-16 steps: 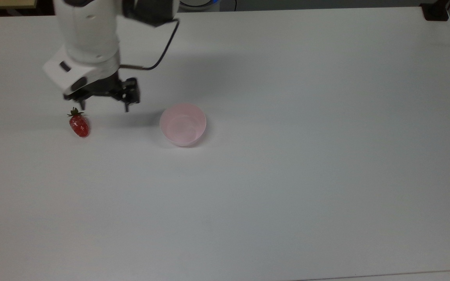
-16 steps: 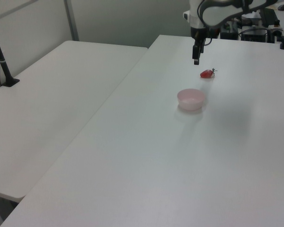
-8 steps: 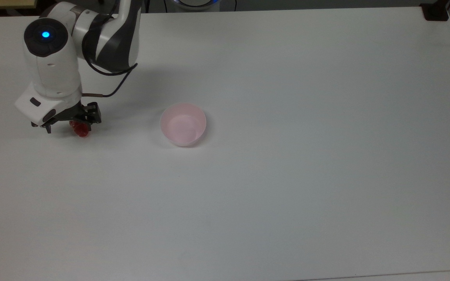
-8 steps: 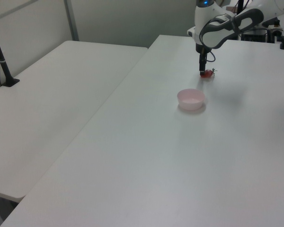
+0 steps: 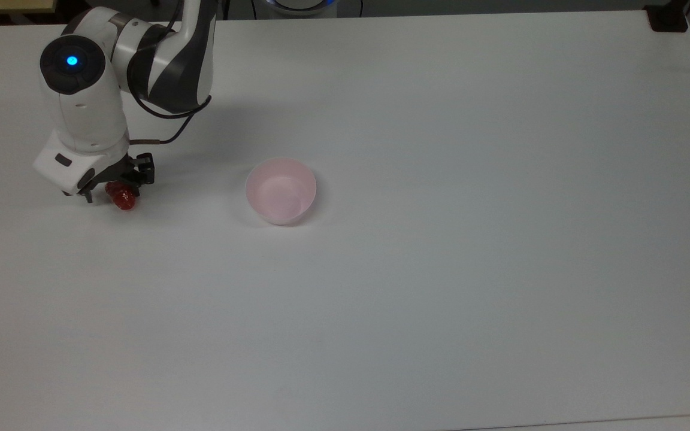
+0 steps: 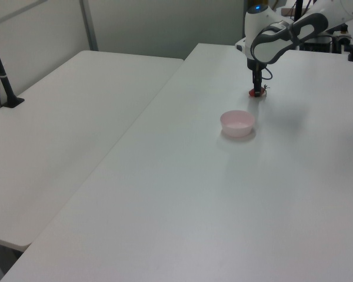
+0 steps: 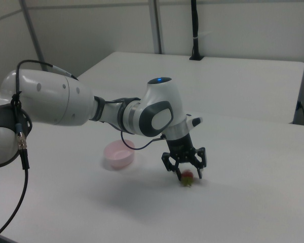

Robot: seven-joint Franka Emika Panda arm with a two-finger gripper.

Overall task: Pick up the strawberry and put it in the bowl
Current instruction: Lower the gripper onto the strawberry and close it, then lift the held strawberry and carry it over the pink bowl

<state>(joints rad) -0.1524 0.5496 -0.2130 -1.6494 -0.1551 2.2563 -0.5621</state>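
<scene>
On the white table (image 5: 441,269) | end effector (image 7: 185,171) spread wide — straddling strawberry (image 5: 122,196) | bowl (image 5: 281,190) apart

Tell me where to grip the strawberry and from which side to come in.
Grip the strawberry across its narrow red body, coming straight down from above. It lies flat on the table with nothing close around it, and the hand already straddles it, fingers open on either side.

Since a second ago we see the gripper (image 5: 115,190) moved from beside the strawberry (image 5: 122,197) down over it, open fingers (image 7: 167,163) now straddling the fruit low at the counter (image 5: 441,269).
</scene>
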